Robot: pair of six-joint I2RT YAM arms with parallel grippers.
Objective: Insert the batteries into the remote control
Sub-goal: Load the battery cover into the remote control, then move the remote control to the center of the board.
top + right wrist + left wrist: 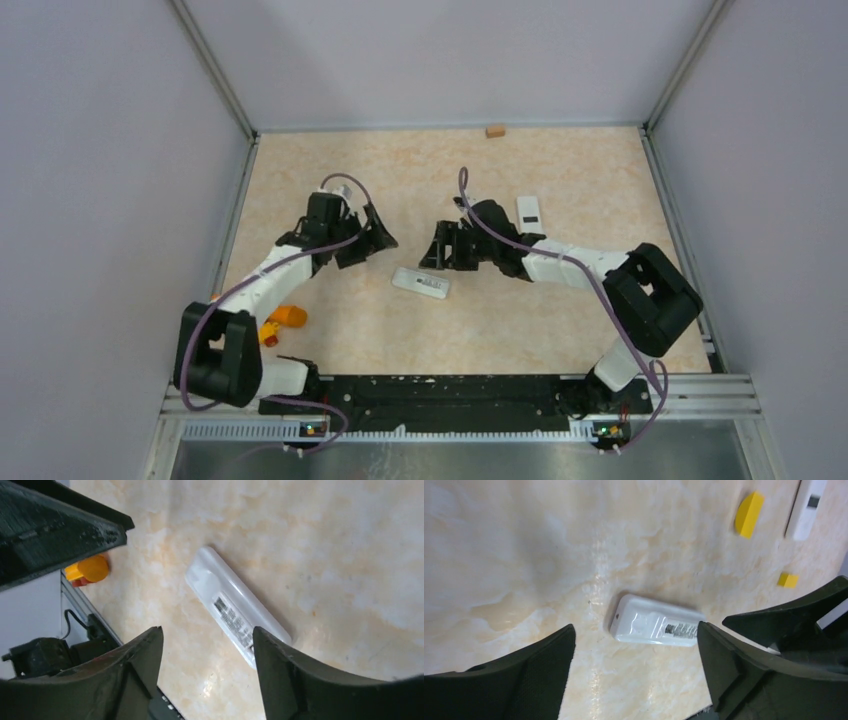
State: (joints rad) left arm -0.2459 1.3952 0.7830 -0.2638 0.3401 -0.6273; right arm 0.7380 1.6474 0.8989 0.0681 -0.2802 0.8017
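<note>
The remote control [420,283] lies flat mid-table between the two arms, white and slim, back up, with a small printed label. It also shows in the left wrist view [656,626] and the right wrist view [235,610]. No dark recess shows on it. The batteries are out of view. My left gripper [372,238] hangs open just left of the remote's far side, nothing between its fingers [636,626]. My right gripper [440,250] is open above the remote's right end, and its jaws [207,630] hold nothing.
A second white remote [529,211] with a small dark rectangle lies behind the right arm. An orange cylinder [291,316] and a small yellow piece [270,333] sit near the left arm. Yellow blocks [748,513] [787,580] lie nearby. A brown block [494,130] rests at the back wall.
</note>
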